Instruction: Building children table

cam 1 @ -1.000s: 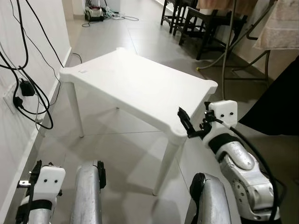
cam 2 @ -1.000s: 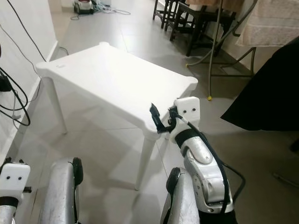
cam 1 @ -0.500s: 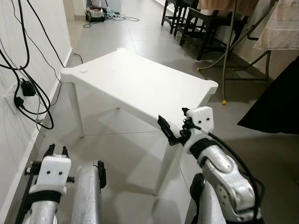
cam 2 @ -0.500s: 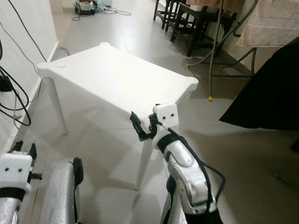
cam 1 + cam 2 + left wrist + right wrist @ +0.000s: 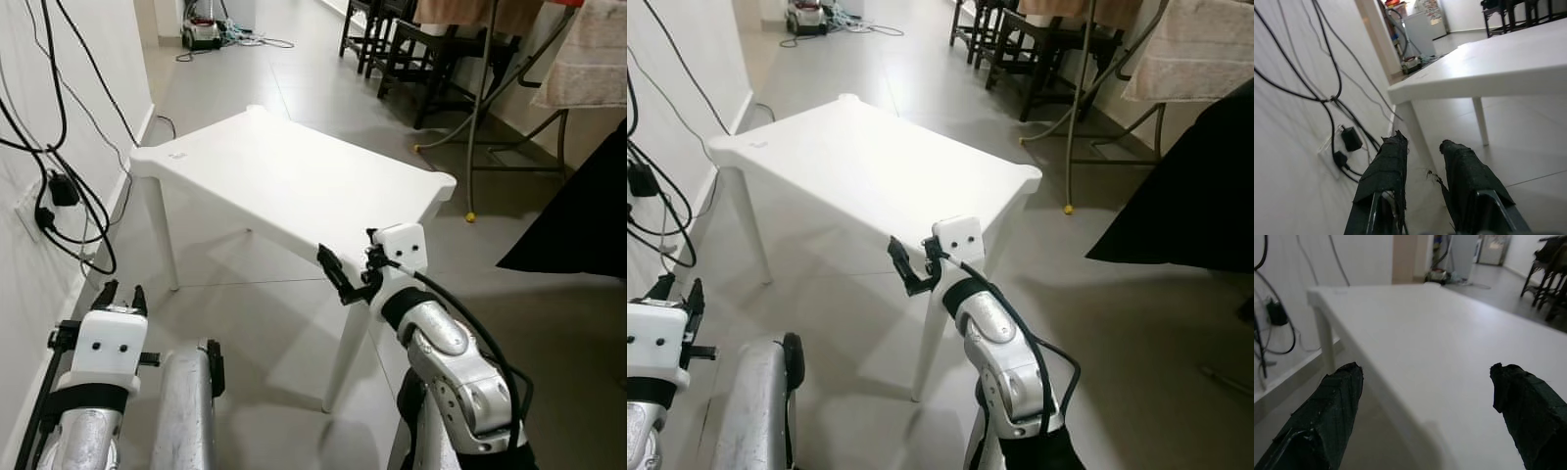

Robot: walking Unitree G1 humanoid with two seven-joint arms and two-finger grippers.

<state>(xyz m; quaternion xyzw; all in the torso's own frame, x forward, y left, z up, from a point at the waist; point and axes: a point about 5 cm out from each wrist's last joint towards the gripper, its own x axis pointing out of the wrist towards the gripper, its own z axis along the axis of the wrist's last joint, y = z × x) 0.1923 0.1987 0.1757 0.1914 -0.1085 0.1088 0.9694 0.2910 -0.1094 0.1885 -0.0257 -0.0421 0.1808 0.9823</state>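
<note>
A white plastic children's table (image 5: 284, 181) stands upright on its legs on the tiled floor. My right gripper (image 5: 343, 279) is at the table's near corner, above the front leg (image 5: 345, 348). It is open, and in the right wrist view its wide-spread fingers (image 5: 1334, 401) straddle the table's near edge (image 5: 1400, 416), not closed on it. My left gripper (image 5: 120, 294) is low on the left by the wall, apart from the table. It is open with a narrow gap, and points toward the table's far left leg (image 5: 1415, 132).
Black cables and a wall plug (image 5: 61, 188) hang on the wall at left. Dark chairs (image 5: 411, 49) stand at the back right, with a metal drying rack (image 5: 509, 108) and a black cloth (image 5: 578, 220) at right. An appliance (image 5: 201, 29) sits far back.
My right gripper has moved left along the table's near edge to the near corner. My left arm has risen, and its fingertips now show above the wrist.
</note>
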